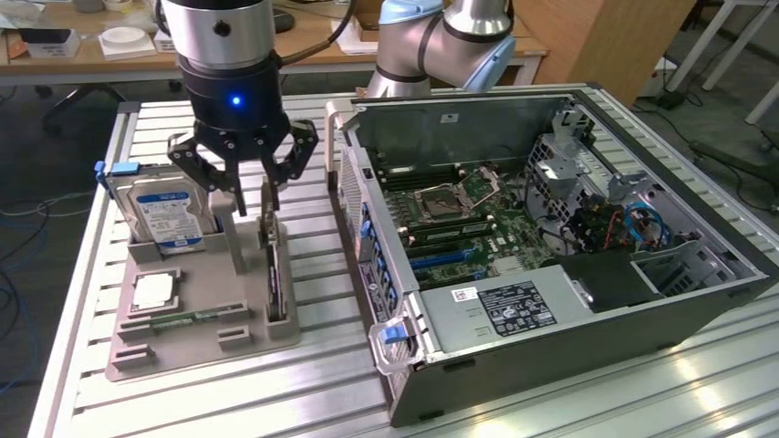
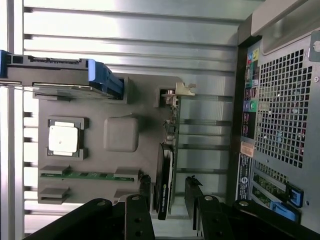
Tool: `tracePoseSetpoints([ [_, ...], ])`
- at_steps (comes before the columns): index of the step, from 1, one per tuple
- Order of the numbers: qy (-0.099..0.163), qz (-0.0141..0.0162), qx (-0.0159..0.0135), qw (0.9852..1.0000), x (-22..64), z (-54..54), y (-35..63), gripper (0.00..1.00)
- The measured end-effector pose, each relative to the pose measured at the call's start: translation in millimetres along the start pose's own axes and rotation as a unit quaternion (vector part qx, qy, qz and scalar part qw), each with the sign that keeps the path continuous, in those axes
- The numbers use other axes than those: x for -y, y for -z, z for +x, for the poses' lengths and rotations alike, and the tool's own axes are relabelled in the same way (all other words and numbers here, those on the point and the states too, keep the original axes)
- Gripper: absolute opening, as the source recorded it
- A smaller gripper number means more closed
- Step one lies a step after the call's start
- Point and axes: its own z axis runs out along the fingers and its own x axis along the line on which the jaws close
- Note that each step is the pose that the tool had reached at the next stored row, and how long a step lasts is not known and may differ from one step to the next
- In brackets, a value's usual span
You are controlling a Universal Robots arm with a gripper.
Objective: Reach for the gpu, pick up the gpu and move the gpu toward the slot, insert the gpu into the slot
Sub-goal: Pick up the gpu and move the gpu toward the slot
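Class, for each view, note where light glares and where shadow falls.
Exterior view: bright glare patches on the table slats; a blue lamp glows on the tool. Wrist view: bare slats wash out pale, the tool's fingers look near black.

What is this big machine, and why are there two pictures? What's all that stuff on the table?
It's a robot arm working beside an opened computer case. One picture comes from a camera off the arm; the other from a camera on its wrist, looking down. Its jaws are open and hold nothing; they hover over the gpu, a thin dark card standing on edge in a grey holder. The holder also keeps a hard drive, a square chip and a green memory stick. Inside the case sits the blue slot.
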Motion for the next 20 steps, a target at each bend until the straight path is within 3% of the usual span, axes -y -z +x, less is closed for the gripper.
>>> tracePoseSetpoints([
  [20,0.000,0.0000,0.0000,1.0000,2.6,-0.2,-5.6,0.41],
])
